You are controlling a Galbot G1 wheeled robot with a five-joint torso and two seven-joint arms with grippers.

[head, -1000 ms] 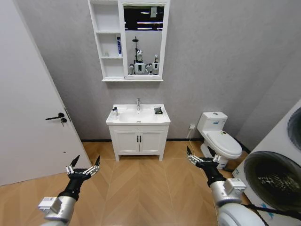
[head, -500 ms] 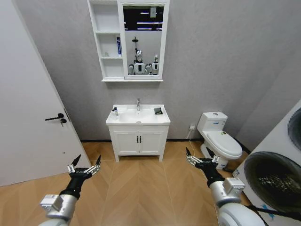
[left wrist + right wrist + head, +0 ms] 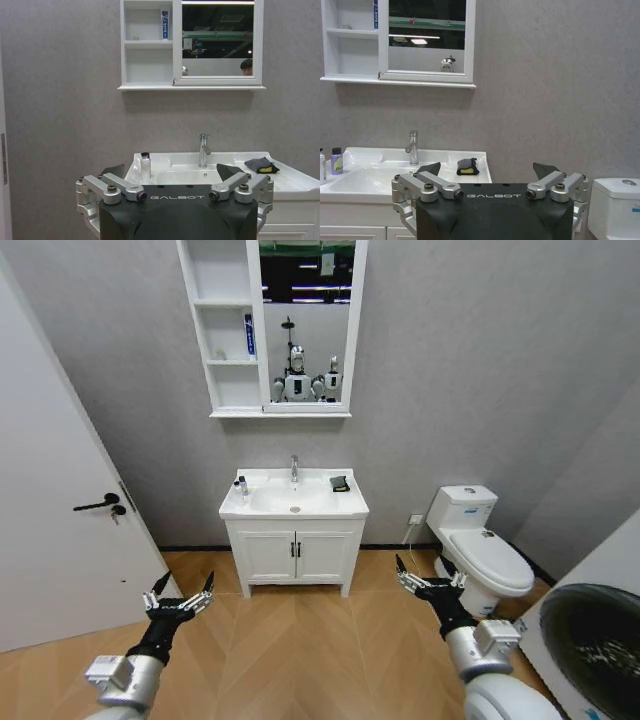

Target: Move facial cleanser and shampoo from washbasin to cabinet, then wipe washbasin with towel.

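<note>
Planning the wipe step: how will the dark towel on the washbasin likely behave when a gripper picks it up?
The towel lies in a soft, rumpled fold, so it will probably sag and unfold when lifted. It looks small and thin, likely light. A yellow patch shows at its edge; whether that is a separate piece that could drop is unclear.

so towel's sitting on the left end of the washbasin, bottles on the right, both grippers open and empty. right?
Swapped. In the head view the towel lies at the right end of the washbasin, and the bottle stands at the left end; the right wrist view shows two bottles there. The rest holds: left gripper and right gripper are open and empty, out over the floor.
</note>
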